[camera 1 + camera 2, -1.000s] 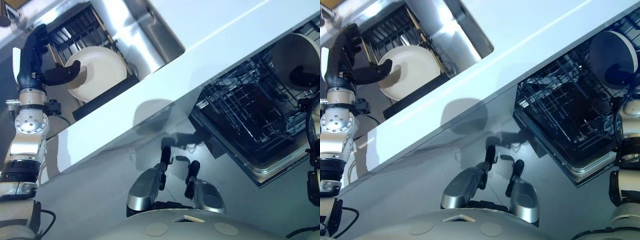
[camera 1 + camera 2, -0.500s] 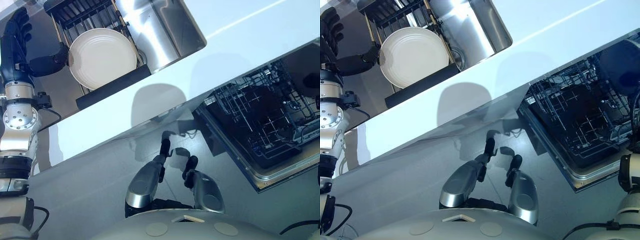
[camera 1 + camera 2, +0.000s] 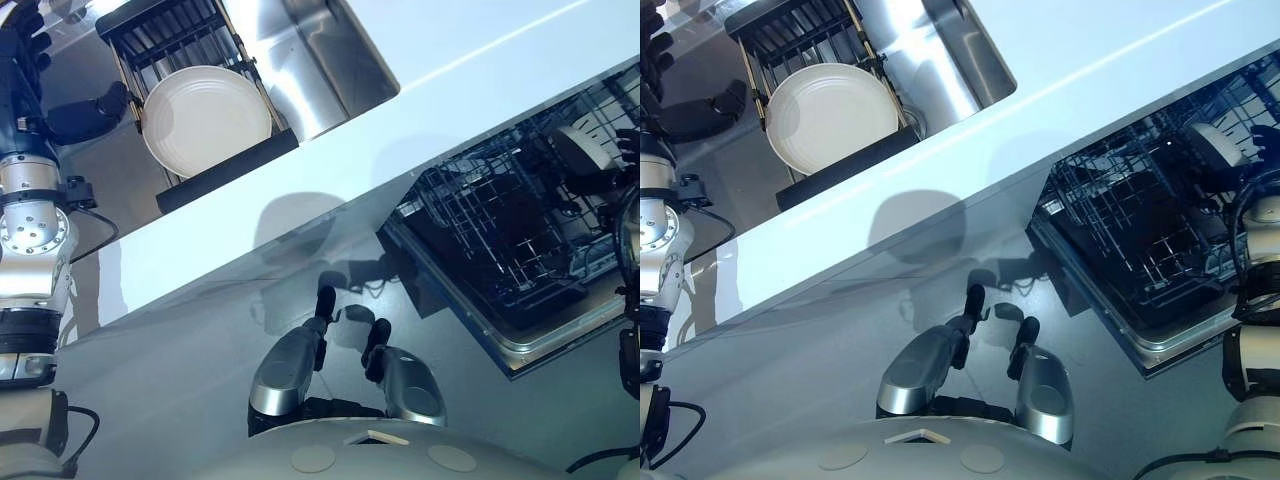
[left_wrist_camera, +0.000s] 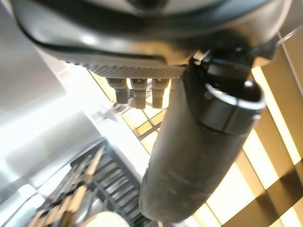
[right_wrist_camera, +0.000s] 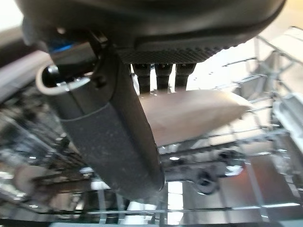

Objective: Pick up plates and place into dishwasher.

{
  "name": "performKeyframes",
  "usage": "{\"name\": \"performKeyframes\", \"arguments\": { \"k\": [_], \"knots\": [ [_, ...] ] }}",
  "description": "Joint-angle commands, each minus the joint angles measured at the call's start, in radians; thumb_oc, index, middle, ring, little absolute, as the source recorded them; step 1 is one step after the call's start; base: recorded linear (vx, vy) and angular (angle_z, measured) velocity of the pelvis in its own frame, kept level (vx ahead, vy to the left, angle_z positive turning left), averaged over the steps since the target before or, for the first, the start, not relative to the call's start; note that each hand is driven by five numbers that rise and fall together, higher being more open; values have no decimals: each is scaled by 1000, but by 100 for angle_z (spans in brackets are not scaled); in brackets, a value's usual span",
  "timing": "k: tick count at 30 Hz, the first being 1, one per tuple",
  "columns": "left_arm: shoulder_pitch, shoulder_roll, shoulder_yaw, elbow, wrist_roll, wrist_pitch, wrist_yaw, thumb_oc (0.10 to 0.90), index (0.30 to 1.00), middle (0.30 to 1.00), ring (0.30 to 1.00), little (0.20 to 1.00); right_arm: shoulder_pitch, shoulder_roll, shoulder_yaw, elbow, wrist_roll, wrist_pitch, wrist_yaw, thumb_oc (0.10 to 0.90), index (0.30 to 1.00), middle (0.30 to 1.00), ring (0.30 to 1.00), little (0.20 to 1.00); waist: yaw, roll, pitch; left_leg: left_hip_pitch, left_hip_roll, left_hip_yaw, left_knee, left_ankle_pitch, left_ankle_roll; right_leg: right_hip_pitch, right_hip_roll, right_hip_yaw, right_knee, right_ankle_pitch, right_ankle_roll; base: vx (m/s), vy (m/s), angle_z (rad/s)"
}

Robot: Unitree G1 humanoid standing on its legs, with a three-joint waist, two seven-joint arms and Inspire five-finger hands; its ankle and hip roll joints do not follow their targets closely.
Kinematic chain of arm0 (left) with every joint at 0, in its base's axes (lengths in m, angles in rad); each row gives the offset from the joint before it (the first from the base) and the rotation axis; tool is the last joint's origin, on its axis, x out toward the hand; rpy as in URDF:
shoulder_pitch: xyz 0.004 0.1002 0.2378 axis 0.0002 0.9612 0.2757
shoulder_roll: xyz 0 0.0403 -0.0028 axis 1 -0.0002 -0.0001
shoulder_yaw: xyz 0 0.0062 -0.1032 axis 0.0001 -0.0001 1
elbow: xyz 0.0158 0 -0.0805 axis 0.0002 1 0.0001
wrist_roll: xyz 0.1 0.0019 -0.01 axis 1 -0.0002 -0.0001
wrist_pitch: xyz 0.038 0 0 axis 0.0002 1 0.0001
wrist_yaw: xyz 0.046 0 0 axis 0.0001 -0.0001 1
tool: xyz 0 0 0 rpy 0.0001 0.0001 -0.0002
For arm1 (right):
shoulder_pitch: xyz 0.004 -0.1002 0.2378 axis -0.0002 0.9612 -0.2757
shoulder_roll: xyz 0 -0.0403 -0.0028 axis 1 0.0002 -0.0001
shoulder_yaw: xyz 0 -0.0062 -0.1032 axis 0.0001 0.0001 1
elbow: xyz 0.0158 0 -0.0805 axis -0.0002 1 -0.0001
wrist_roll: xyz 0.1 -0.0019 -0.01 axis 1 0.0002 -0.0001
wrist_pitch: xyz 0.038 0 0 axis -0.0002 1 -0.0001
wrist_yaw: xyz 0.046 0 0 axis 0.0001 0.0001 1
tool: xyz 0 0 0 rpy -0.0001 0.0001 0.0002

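A cream plate (image 3: 205,120) lies in the black dish rack (image 3: 170,30) beside the sink. My left hand (image 3: 75,115) hovers just left of it, fingers straight, the thumb close to the rim but apart from it; nothing is in it in the left wrist view (image 4: 199,142). A second pale plate (image 3: 580,150) stands on edge among the wires of the dishwasher rack (image 3: 500,240). My right hand (image 3: 1258,150) is at that plate. In the right wrist view the plate (image 5: 194,116) sits between the thumb (image 5: 113,142) and the fingers.
A steel sink basin (image 3: 320,50) is set in the white countertop (image 3: 470,40) beside the dish rack. The pulled-out dishwasher rack has a metal front edge (image 3: 560,335) over the grey floor.
My right hand has brought its plate down from above the dishwasher into the rack's wires. My left hand's thumb has drawn back off the cream plate's rim. The camera has shifted.
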Motion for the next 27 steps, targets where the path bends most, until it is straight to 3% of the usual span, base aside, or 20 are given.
{"name": "performKeyframes", "arguments": {
  "k": [1, 10, 16, 23, 25, 27],
  "knots": [
    [-18, 30, 116, -26, -12, -81, 17, 800, 900, 900, 900, 900, 27, -59, 14, -107, -13, -81, -80, 800, 900, 900, 900, 900, -14, -6, -157, 26, 26, 26, -2, -116, -65, -30, 38, 22, 78, -84, -14, -3, 57, -13],
    [9, 5, 123, -24, -3, -75, -14, 800, 900, 900, 900, 900, 82, -39, -16, -169, -4, -98, -53, 800, 900, 900, 900, 900, -20, -29, -218, 74, 25, 41, -28, -124, -62, 34, 41, 30, -4, -54, 7, 12, 51, -9],
    [37, -16, 133, -42, 6, -63, -29, 800, 900, 900, 900, 900, 119, -20, -55, -229, 105, -128, 10, 800, 900, 900, 900, 900, -26, -45, -263, 107, 27, 66, -50, -132, -60, 72, 44, 37, -83, -18, 25, 6, 50, -15],
    [48, -24, 150, -13, 42, -45, -64, 800, 900, 900, 900, 900, 182, 61, -155, -383, 471, -235, 136, 800, 900, 900, 900, 900, -45, -54, -307, 146, 31, 107, -72, -148, -53, 102, 43, 37, -126, -4, 40, -3, 35, -17],
    [43, -13, 158, 13, 59, -32, -88, 800, 900, 900, 900, 900, 211, 113, -199, -470, 639, -270, 178, 800, 900, 900, 900, 900, -59, -51, -319, 161, 32, 123, -80, -156, -47, 108, 43, 41, -129, -7, 45, -24, 25, -6],
    [40, -3, 161, 29, 70, -23, -103, 800, 900, 900, 900, 900, 237, 157, -219, -529, 720, -279, 214, 800, 900, 900, 900, 900, -68, -49, -324, 170, 32, 132, -82, -161, -45, 112, 42, 43, -131, -7, 48, -24, 16, -6]
  ]
}}
